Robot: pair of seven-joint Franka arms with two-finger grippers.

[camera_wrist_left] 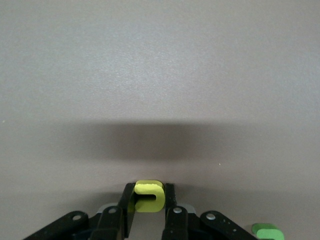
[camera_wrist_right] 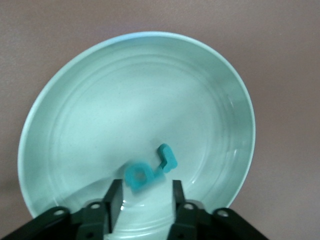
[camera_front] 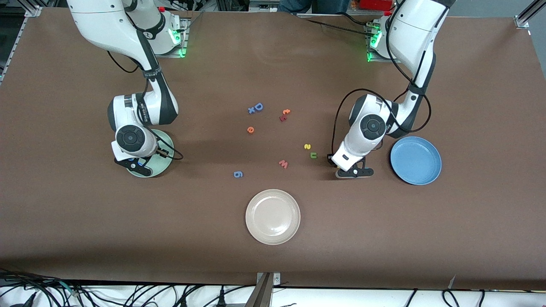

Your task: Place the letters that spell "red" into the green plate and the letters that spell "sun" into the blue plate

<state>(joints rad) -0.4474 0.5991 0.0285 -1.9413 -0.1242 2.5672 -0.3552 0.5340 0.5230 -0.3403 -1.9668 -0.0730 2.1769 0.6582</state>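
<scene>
My left gripper (camera_front: 354, 172) is low over the table between the dark green arch letter (camera_front: 313, 155) and the blue plate (camera_front: 416, 160). It is shut on the yellow arch letter (camera_wrist_left: 150, 188). The yellow "s" (camera_front: 307, 146) lies beside the dark green letter (camera_wrist_left: 267, 231). My right gripper (camera_wrist_right: 145, 192) hangs open over the green plate (camera_front: 164, 164). The teal "d" (camera_wrist_right: 141, 175) sits in the plate (camera_wrist_right: 125, 100) just off its fingertips, touching the teal "r" (camera_wrist_right: 167, 159). The orange "e" (camera_front: 251, 129) lies mid-table.
A cream plate (camera_front: 273, 216) sits nearest the front camera. Loose on the table are a red "w" (camera_front: 283, 163), a blue "g" (camera_front: 238, 174), a blue "D" (camera_front: 258, 106) and a small red-orange pair (camera_front: 284, 115).
</scene>
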